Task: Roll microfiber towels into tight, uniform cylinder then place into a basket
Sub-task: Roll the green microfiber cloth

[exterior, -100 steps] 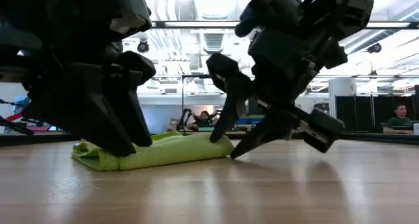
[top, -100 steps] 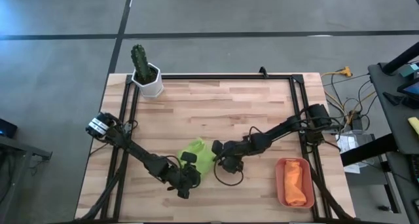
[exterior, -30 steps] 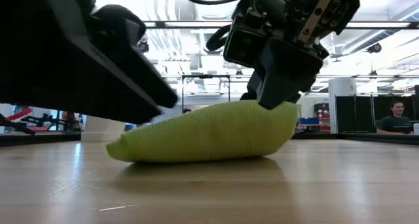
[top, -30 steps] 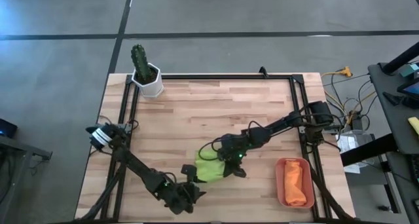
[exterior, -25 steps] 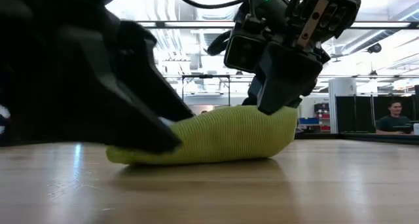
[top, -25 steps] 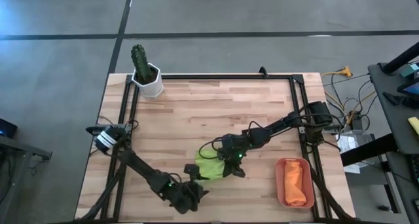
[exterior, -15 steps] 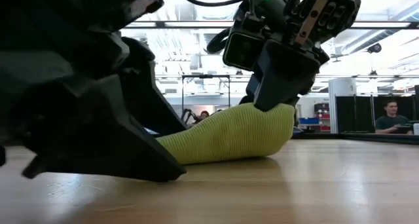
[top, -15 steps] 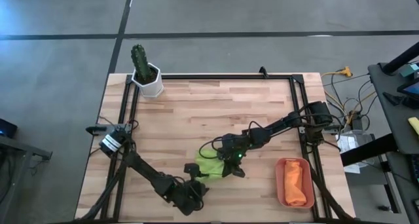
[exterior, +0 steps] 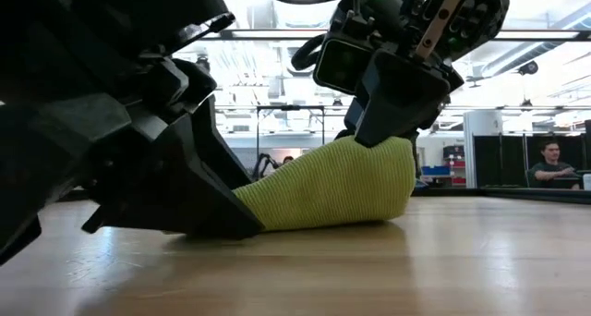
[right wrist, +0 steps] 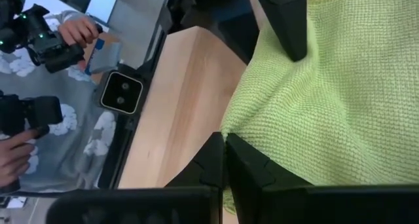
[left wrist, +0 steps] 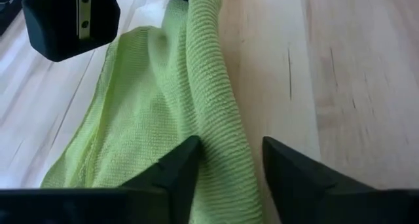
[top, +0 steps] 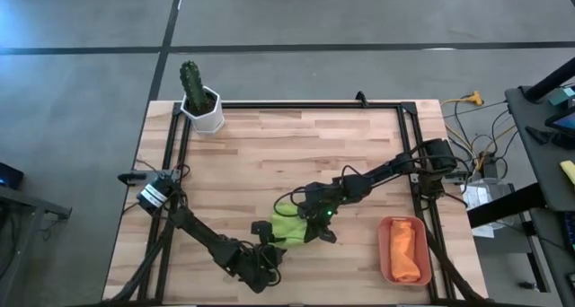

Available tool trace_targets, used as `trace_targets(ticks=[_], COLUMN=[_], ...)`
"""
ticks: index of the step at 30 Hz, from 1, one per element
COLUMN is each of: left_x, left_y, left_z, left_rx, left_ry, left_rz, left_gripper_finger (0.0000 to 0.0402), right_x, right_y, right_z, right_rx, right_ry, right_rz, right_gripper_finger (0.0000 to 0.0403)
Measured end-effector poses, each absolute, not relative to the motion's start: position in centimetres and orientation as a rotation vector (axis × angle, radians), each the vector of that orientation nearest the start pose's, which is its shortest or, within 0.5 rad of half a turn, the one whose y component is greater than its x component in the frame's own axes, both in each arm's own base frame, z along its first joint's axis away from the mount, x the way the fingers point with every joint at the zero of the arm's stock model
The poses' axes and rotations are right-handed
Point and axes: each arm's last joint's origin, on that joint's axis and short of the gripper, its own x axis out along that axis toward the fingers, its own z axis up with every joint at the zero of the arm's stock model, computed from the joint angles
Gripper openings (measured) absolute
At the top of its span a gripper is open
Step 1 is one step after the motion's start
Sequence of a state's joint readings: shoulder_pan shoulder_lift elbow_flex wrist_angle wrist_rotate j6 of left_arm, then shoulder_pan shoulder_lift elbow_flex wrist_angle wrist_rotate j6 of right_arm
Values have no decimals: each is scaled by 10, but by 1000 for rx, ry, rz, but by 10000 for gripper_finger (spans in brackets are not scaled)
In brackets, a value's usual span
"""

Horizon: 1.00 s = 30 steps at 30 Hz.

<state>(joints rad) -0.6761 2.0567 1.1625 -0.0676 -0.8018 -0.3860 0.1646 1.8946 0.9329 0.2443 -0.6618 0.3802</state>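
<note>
Lime-green cloth is most of what we can read clearly: the green towel [top: 289,227] lies bunched on the wooden bench [top: 296,154], toward its near edge and a little right of the middle. In the high view both arms cover parts of it, so we cannot make out its full outline or how tightly it is rolled. In the low view it shows as a rounded hump [exterior: 337,188], with its left end hidden behind the dark bulk of the left arm.

Our left pincer [left wrist: 226,160] sits at the towel's near-left end. Its jaws stand partly apart, astride a rolled ridge of the cloth [left wrist: 213,106], and the ridge runs between them, touching at least the inner face of one finger [left wrist: 180,168]. We cannot tell whether they press on it.

Our right pincer [right wrist: 224,160] is at the towel's right side, coming down on it from above in the low view [exterior: 392,108]. Its fingers are closed together with no gap showing, and the towel's edge lies right against them; whether any cloth is pinched between them is hidden.

Near the right corner of the bench, well apart from the green towel, we see the basket [top: 402,249] with the orange towel [top: 404,250] lying in it. A white pot with a cactus [top: 200,99] stands at the far left corner.
</note>
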Motion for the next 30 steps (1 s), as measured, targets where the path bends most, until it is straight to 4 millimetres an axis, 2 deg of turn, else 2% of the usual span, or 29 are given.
trace_targets(ticks=[7, 8, 14, 20, 24, 30], left_x=[323, 324, 337, 352, 360, 366], left_y=[-228, -227, -213, -188, -175, -171], left_z=[111, 112, 126, 136, 137, 139], left_rx=[244, 232, 57, -114, -202, -259], left_ry=[702, 709, 765, 844, 867, 830], left_rz=[196, 183, 76, -43, -105, -149], left_gripper_finger=[21, 11, 3, 1, 1, 1], right_x=[352, 351, 338, 329, 317, 296], right_y=[77, 77, 90, 111, 130, 148], right_z=[127, 126, 117, 116, 127, 153], right_rx=[438, 405, 71, -200, -432, -739], right_ry=[845, 845, 877, 878, 869, 810], right_rz=[717, 733, 839, 800, 730, 513], right_gripper_finger=[9, 9, 9, 12, 12, 13])
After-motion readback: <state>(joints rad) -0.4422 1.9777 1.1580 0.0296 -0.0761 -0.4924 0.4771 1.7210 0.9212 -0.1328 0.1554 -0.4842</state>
